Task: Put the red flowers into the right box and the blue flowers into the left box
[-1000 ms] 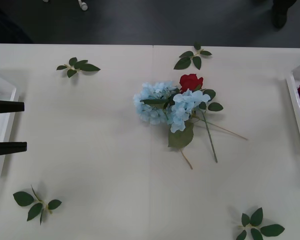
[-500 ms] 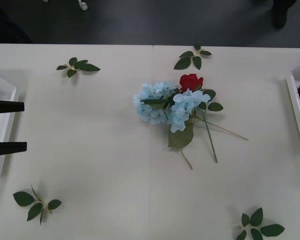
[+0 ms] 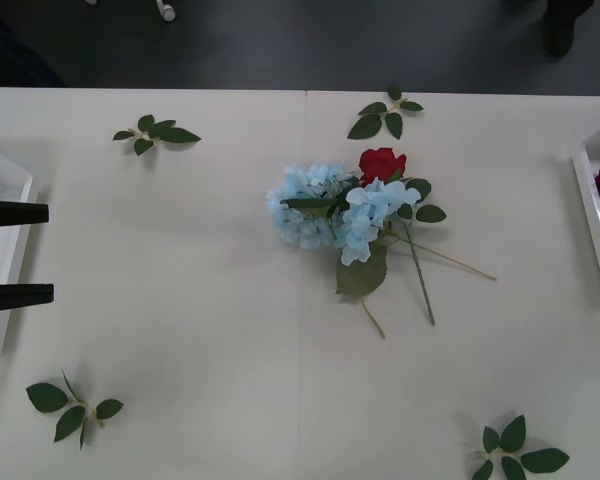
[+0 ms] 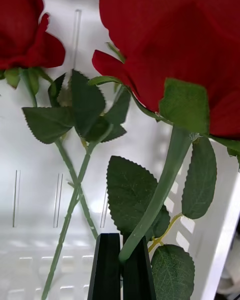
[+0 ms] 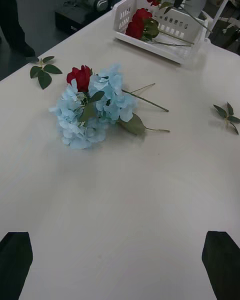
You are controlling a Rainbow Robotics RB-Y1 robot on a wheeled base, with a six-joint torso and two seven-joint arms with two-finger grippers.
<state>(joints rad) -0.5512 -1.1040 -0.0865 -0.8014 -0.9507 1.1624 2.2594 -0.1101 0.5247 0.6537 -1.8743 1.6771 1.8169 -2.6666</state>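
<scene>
The front view looks steeply down from above onto the pale cream table (image 3: 180,300), the pale blue hydrangea clusters (image 3: 325,210) at frame centre. The left wrist view sits low, looking across the same table at that bunch (image 5: 92,107) toward the slotted white plastic tray (image 5: 160,30) at the frame's top. The right wrist view is very close — red rose heads (image 4: 170,45) over white tray floor (image 4: 30,180).

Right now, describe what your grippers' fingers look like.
Both grippers have plain black fingers, flat and blocky with squared tips, with no markings or cables showing on them. The left gripper shows two broad dark pads at the corners; in the front view its fingers are long straight bars. The right gripper shows two narrow upright black slabs.
</scene>
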